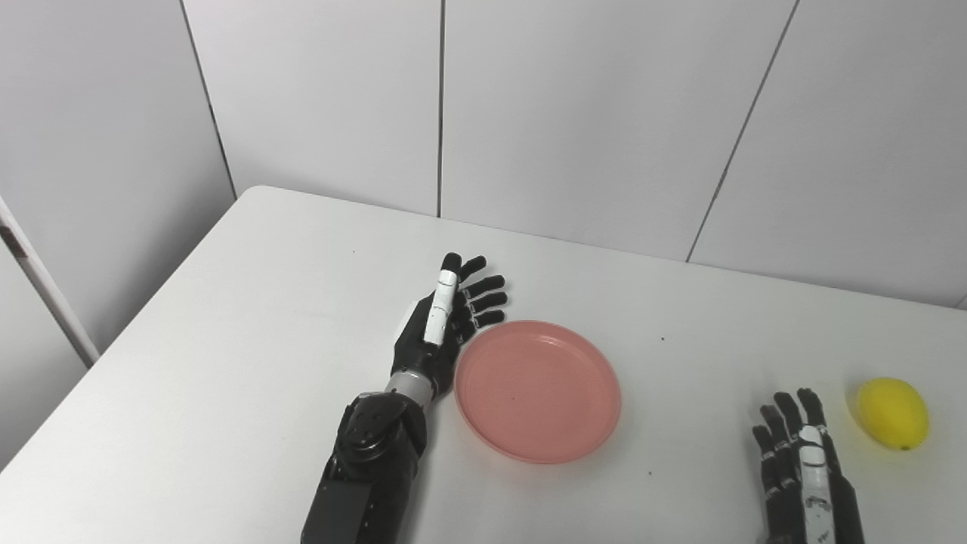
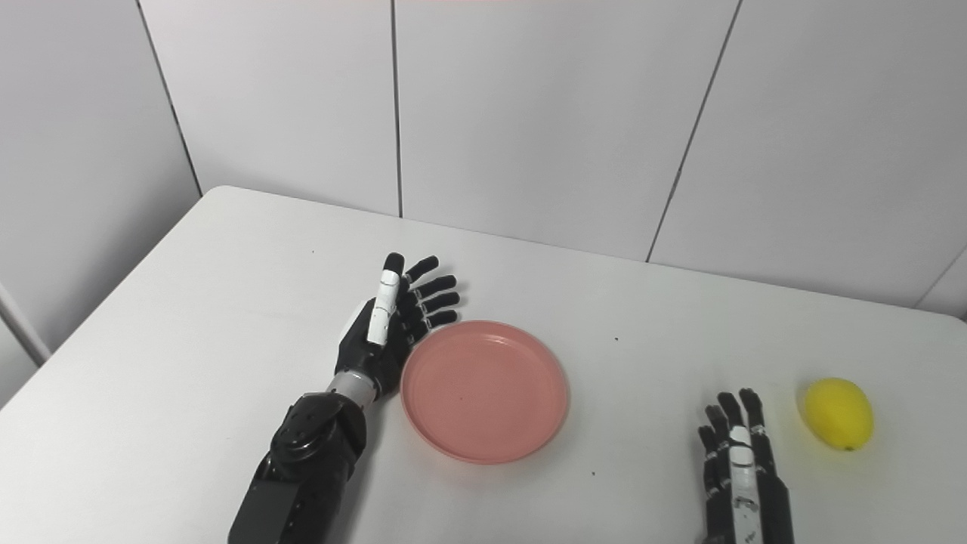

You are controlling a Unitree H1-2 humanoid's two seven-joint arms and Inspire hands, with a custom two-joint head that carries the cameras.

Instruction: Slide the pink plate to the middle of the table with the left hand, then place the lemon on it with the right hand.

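The pink plate (image 1: 538,389) lies flat near the middle of the white table (image 1: 249,302), with nothing on it. My left hand (image 1: 442,325) stands on edge against the plate's left rim, fingers apart and stretched toward the far side, holding nothing. A yellow lemon (image 1: 892,412) rests on the table at the right. My right hand (image 1: 804,472) lies low at the bottom right, just left of the lemon and apart from it, fingers extended and empty.
Grey wall panels (image 1: 589,113) rise behind the table's far edge. The table's left edge runs diagonally toward the near left corner. A pale post (image 1: 45,287) stands beyond the left edge.
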